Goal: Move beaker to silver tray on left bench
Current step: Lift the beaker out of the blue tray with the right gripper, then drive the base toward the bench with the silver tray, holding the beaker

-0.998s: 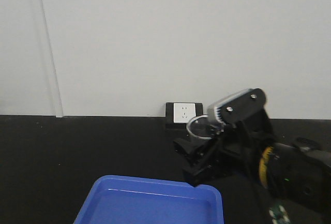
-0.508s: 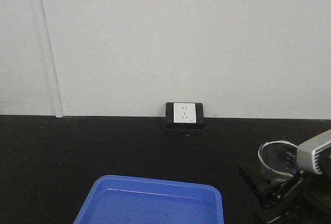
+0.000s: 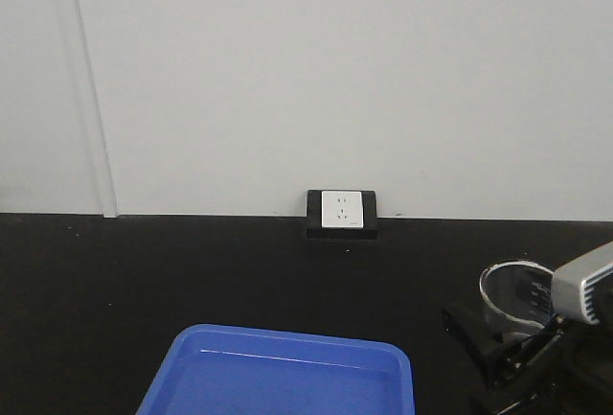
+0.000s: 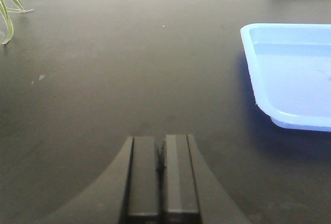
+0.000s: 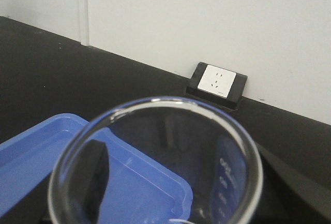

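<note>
front view: beaker (image 3: 517, 298) sits low right, upright, in the right gripper (image 3: 512, 346), black fingers on either side of the glass, so the claw is clamped on it. looks lifted well clear of the black worktop (image 3: 172, 281). blue tray (image 3: 287, 377) is at bottom centre, apart from the beaker. wall socket (image 3: 342, 211) sits where the worktop meets the plain white wall (image 3: 335, 70). no silver tray anywhere here. left wrist view: left gripper (image 4: 161, 175) has both pads pressed together, nothing between them, hanging over bare worktop. blue tray corner on the right, a green plant leaf (image 4: 7, 6) top left. no silver tray here either. right wrist view: beaker rim fills the lower frame, looks empty, one finger (image 5: 90, 177) visible through the glass on the left side. blue tray behind and below it, socket further back. progress: pick looks done, beaker in hand. left to do: carry to the silver tray, set down, release. surface is matte black, flat, mostly uncluttered. room is a blank lab wall.
</note>
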Robot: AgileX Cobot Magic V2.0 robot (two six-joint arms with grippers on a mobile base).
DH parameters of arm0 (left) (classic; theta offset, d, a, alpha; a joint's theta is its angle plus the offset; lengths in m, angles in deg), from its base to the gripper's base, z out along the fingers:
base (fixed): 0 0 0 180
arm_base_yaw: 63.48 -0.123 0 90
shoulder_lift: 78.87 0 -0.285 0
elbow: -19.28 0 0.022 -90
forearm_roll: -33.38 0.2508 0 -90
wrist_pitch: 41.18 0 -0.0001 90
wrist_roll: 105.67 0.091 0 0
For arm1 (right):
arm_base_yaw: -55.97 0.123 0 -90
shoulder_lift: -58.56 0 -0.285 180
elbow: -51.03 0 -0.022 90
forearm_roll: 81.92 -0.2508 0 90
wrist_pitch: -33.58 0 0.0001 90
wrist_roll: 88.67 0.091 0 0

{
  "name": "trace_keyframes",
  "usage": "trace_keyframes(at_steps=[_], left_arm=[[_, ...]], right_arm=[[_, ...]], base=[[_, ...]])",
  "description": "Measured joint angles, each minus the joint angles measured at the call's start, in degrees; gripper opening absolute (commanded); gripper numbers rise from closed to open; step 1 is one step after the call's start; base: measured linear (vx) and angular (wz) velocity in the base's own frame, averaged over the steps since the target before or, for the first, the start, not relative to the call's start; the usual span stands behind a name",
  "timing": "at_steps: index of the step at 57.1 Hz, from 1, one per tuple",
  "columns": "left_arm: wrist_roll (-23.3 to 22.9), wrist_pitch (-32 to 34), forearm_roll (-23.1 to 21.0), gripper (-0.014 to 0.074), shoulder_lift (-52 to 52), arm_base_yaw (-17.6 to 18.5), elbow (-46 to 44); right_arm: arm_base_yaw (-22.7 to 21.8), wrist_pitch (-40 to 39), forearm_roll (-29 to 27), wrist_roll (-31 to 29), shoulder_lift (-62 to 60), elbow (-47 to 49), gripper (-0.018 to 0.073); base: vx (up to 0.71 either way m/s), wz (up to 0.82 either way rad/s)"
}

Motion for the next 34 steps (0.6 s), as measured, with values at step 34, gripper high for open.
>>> trace_keyframes(at_steps=[34], left_arm=[[0.0,0.0,0.0,0.0001,0.0,0.0,0.0]], right_arm=[[0.0,0.1,0.0,0.0,0.0,0.0,-0.0008]], base=[[-0.02,-0.04]])
